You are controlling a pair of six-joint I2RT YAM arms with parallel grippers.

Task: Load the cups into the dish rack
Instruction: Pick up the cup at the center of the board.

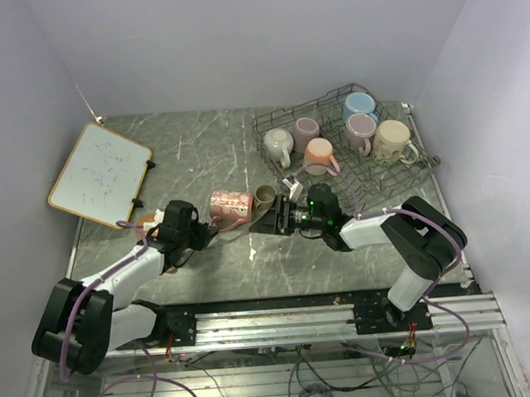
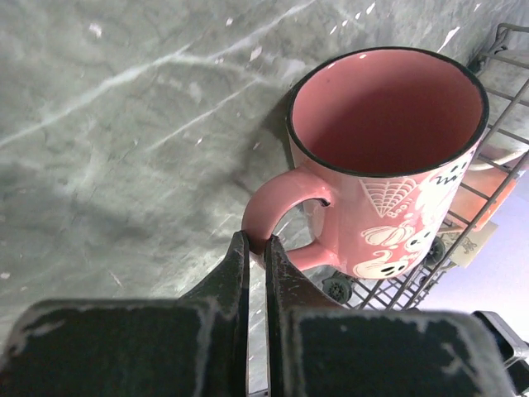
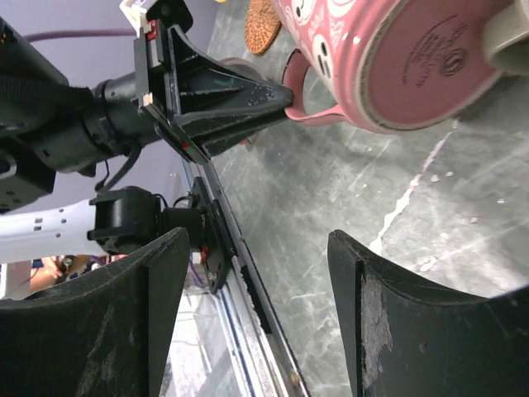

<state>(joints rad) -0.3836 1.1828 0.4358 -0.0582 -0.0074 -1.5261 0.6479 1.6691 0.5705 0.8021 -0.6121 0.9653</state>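
well along, going by the count. inside the dish rack (image 1: 385,175), at the far right of the table (image 1: 199,148): six cups, namely a white cup (image 1: 278,144), a mauve cup (image 1: 307,128), a second mauve cup (image 1: 362,130), a peach cup (image 1: 319,154), a light blue cup (image 1: 360,104) and a cream cup (image 1: 393,140). out on the table, not yet loaded: a pink cup (image 1: 231,205) with ghosts and webs on it, lying on its side, and a small olive cup (image 1: 265,195) right against its bottom end, both just beside the rack's near left corner. no other cups in view, so maybe only these two left to load. left gripper (image 2: 256,248) pressed tight, pinching the pink cup's handle. right gripper (image 3: 256,281) spread wide, holding nothing, low over the table and near the pink cup. around: a whiteboard (image 1: 100,175) at the far left, well apart, and a cork coaster (image 3: 263,25) just left of the pink cup. in the way: the small olive cup, sitting between the pink cup and the rack, and the right gripper close by too, so easy to bump either one on the way up. hard to tell how much room is left among the tines.
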